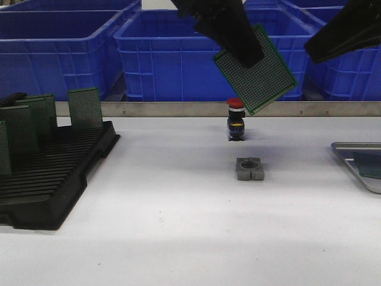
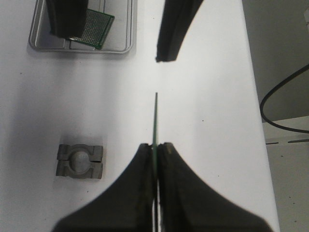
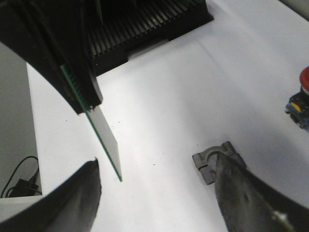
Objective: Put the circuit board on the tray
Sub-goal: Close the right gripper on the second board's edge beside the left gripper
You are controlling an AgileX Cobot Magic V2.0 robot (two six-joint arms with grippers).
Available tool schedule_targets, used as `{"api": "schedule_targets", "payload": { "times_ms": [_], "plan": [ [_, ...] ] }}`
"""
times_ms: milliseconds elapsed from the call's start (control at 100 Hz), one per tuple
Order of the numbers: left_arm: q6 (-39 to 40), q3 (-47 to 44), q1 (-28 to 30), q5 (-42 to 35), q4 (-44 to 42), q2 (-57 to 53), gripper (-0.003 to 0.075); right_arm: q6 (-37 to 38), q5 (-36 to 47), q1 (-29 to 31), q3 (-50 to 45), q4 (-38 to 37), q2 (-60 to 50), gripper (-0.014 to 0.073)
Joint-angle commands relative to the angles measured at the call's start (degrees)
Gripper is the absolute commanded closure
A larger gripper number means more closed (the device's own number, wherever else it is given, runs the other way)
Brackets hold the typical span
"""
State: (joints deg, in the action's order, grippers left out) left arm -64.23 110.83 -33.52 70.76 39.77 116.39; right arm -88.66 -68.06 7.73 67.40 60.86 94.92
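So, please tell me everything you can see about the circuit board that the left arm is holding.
The circuit board is a thin, rectangular green perfboard, its face covered by a fine grid of small holes. The left end effector is shut on one edge of it and holds it in the air, tilted, above the white table, over the red-capped push button. In the left wrist view it appears edge-on as a narrow green line. Nothing but the fingers touches it, and the open right end effector is close by.

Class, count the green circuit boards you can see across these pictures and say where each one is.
At least 6: one circuit board held aloft in the left gripper, one board on the tray, at least four boards upright in the black rack.
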Motion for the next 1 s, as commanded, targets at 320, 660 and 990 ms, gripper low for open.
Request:
{"api": "schedule_targets", "payload": {
  "times_ms": [320,660,990],
  "plan": [
    [0.4,1.6,-0.4,2.3,3.5,-3.2,0.0738,-1.1,-6.8,-4.5,1.6,2.7,-0.9,0.0075],
    [0.5,1.6,-0.4,2.3,3.6,-3.2,0.0738,-1.1,-5.7,-7.7,1.6,3.1,-0.3,0.0075],
    [0.5,1.6,-0.4,2.3,3.7,-3.2,0.0738,-0.9,-5.3,-9.6,1.6,3.1,-0.3,0.0098]
  ]
}}
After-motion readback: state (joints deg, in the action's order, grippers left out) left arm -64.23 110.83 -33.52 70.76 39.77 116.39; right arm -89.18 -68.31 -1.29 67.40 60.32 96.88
